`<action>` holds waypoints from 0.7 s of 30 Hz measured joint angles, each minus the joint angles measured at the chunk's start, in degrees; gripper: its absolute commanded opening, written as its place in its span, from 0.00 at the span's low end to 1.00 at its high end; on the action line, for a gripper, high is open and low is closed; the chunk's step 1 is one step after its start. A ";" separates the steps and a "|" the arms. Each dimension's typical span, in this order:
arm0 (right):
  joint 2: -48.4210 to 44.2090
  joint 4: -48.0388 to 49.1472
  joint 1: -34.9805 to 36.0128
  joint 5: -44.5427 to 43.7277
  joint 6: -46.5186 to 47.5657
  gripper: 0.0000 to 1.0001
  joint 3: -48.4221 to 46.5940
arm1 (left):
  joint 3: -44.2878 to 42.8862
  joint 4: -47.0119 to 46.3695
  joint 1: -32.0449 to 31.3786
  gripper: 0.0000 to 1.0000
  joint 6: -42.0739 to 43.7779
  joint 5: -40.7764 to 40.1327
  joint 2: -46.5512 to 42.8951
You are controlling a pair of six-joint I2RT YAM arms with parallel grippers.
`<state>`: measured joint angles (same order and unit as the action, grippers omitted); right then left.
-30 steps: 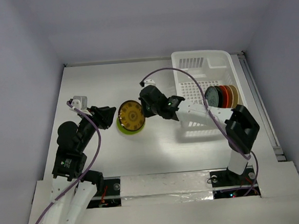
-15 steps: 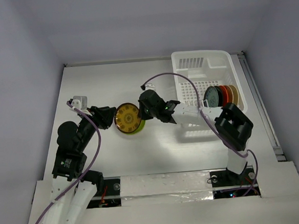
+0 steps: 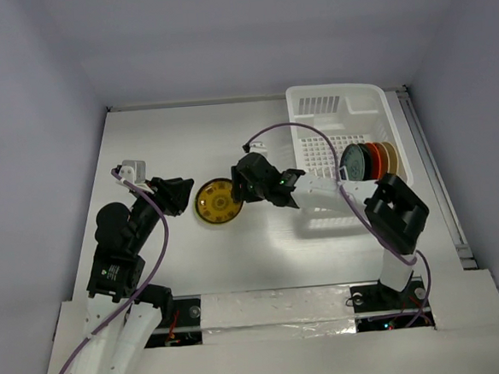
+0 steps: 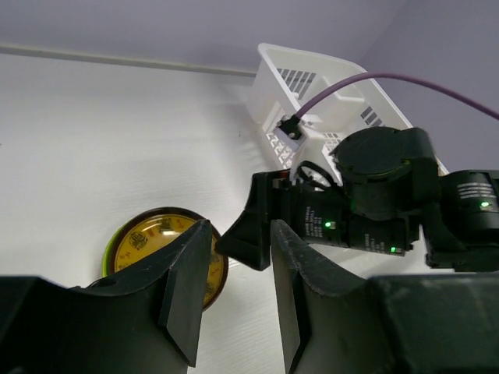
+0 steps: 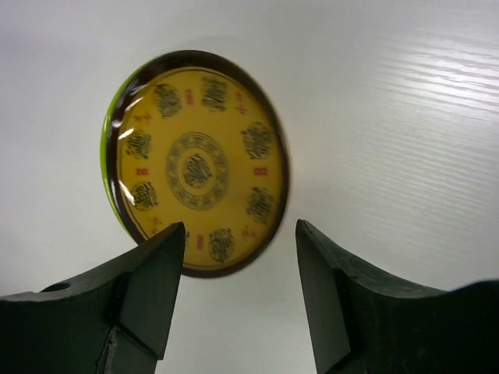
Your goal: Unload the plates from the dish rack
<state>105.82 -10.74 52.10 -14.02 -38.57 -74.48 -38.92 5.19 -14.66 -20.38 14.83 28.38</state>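
A yellow patterned plate [image 3: 216, 201] with a dark rim lies on the table on top of a lime green plate [image 5: 109, 167], of which only a sliver shows. My right gripper [image 3: 239, 186] hovers at the yellow plate's right edge, open, with nothing between its fingers [image 5: 238, 234]. My left gripper [image 3: 181, 194] sits just left of the stack, its jaws apart and empty [image 4: 239, 230]. The white dish rack [image 3: 338, 104] stands at the back right. Several plates [image 3: 369, 160] stand upright in it: dark, red-orange and beige.
A small white camera mount sits on the left arm's wrist. The right arm's purple cable [image 3: 288, 131] arcs over the rack's left wall. The table's right edge rail [image 3: 432, 170] runs beside the rack.
My right gripper has opened and let go of the yellow plate. The plate has gone from tilted to lying flat on the green one. The left arm has not moved.
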 measured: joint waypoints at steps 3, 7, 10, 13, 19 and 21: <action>-3.32 -2.91 0.00 -2.78 1.07 0.13 0.90 | 0.00 0.00 0.00 0.34 0.00 0.00 -0.02; -14.01 -7.32 -0.44 -10.01 2.67 0.00 1.79 | 0.00 0.00 0.00 0.32 0.00 0.00 -0.04; -23.28 -11.08 -3.06 -15.74 3.91 0.00 2.78 | 0.00 0.02 0.00 0.19 -0.11 -0.02 -0.13; -32.65 -12.90 -11.47 -18.88 5.40 0.05 6.97 | 0.00 0.07 0.00 0.00 -0.11 -0.02 -0.35; -41.18 -19.21 -29.55 -22.14 10.12 0.31 13.92 | 0.00 0.28 -0.37 0.03 -0.04 -0.31 -0.48; -40.04 -20.61 -31.34 -22.45 11.72 0.35 13.92 | 0.00 0.26 -0.39 0.13 -0.04 -0.35 -0.50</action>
<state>65.78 -31.35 20.75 -36.47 -26.85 -60.55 -38.92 5.45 -15.05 -20.43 14.48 27.88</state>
